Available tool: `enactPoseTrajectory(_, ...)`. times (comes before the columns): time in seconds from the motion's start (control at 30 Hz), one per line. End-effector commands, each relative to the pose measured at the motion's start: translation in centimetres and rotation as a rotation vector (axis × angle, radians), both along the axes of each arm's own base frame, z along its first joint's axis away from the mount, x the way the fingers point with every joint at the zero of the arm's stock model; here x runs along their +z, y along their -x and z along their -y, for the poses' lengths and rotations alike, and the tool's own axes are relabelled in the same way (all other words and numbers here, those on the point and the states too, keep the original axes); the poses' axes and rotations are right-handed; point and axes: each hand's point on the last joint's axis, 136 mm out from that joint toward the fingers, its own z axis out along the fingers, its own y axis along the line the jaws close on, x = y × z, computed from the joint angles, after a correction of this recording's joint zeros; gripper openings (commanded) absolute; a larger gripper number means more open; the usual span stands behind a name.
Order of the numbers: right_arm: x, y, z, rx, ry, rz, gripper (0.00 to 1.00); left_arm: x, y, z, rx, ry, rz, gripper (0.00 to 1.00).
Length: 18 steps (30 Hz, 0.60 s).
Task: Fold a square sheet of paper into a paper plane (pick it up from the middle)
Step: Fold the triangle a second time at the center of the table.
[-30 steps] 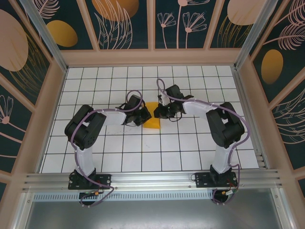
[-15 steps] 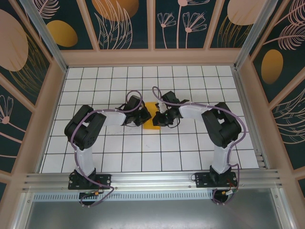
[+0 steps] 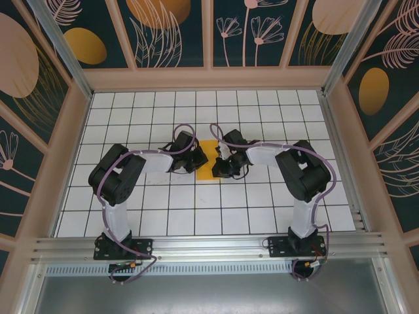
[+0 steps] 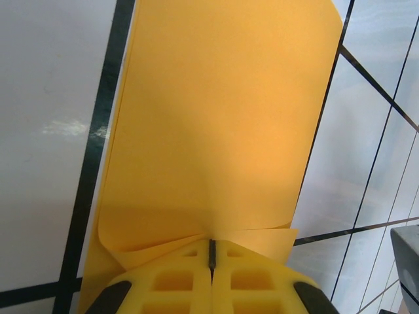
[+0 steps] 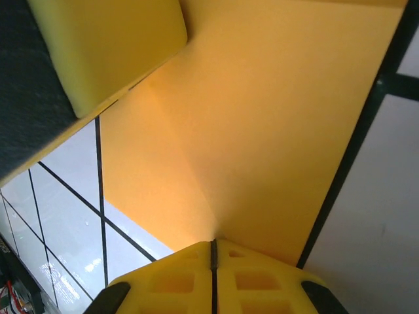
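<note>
The square sheet of paper (image 3: pixel 208 152) lies folded into a narrow orange-yellow strip on the tiles between my two grippers. My left gripper (image 3: pixel 198 160) is shut at the strip's left edge. In the left wrist view the paper (image 4: pixel 222 118) stretches away from the shut left gripper (image 4: pixel 211 243), and two loose layers curl out where the pads meet it. My right gripper (image 3: pixel 220 165) is shut at the right edge. In the right wrist view a faint crease in the paper (image 5: pixel 262 124) runs up from the shut right gripper (image 5: pixel 213 242), and a left fingertip (image 5: pixel 111 46) presses the far edge.
White tiled floor (image 3: pixel 196 209) with dark grout lines stretches around the paper. Patterned walls (image 3: pixel 39 131) enclose it on three sides, and the arm bases (image 3: pixel 124 247) sit on the metal rail at the near edge.
The right gripper has moved slightly nearer, up against the paper. The paper's visible shape is still a strip, about as tall as before. The left gripper has stayed put.
</note>
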Motion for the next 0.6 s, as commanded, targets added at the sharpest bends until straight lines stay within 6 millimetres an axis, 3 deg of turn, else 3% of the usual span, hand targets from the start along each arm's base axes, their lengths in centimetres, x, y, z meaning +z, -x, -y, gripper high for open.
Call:
enactPoseTrajectory(0.0, -1.8, 2.3, 2.4, -0.007, 0.071, -0.069, 0.09, -4.5, 2.7, -3.3, 0.042, -0.153, -0.129, 0.07)
enactPoseTrajectory(0.13, -0.9, 2.3, 2.9, -0.027, 0.024, -0.08, 0.09, -4.4, 2.7, -3.2, 0.037, -0.147, -0.126, 0.07)
enactPoseTrajectory(0.33, 3.5, -0.4, 0.3, -0.019, -0.113, 0.0, 0.1, -4.2, 2.6, -2.8, 0.027, -0.132, -0.12, 0.07)
enactPoseTrajectory(0.57, 3.2, -2.5, -0.7, -0.03, -0.102, 0.023, 0.1, -4.0, 2.5, -2.6, 0.019, -0.123, -0.118, 0.08)
